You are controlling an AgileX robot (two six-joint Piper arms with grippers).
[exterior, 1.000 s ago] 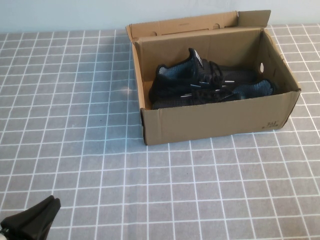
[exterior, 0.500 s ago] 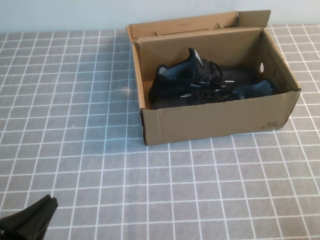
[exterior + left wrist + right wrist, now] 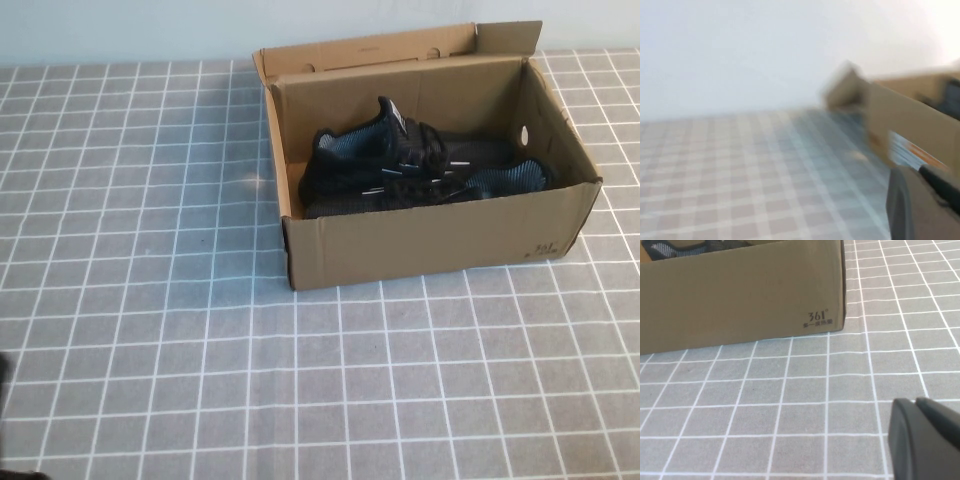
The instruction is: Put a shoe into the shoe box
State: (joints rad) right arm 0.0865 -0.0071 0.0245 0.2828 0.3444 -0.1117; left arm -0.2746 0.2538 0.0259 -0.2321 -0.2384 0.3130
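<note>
The brown cardboard shoe box [image 3: 430, 245] stands open at the back right of the table, flap lid up. Two black sneakers lie inside it. One shoe [image 3: 365, 155] is at the left with its white tongue label showing. The other [image 3: 480, 180] lies beside it toward the right wall. My left gripper [image 3: 917, 171] is shut and empty, raised over the table's near left, with the box [image 3: 910, 122] blurred ahead. My right gripper [image 3: 915, 401] is shut and empty above the cloth, short of the box's printed front corner [image 3: 817, 317].
A grey cloth with a white grid [image 3: 150, 300] covers the whole table. A pale wall [image 3: 120, 30] runs behind it. Only a dark sliver of the left arm [image 3: 15, 474] shows at the near left corner of the high view.
The left gripper, seen at the near left corner before, has drawn back almost out of the high view. Box and shoes have not moved.
</note>
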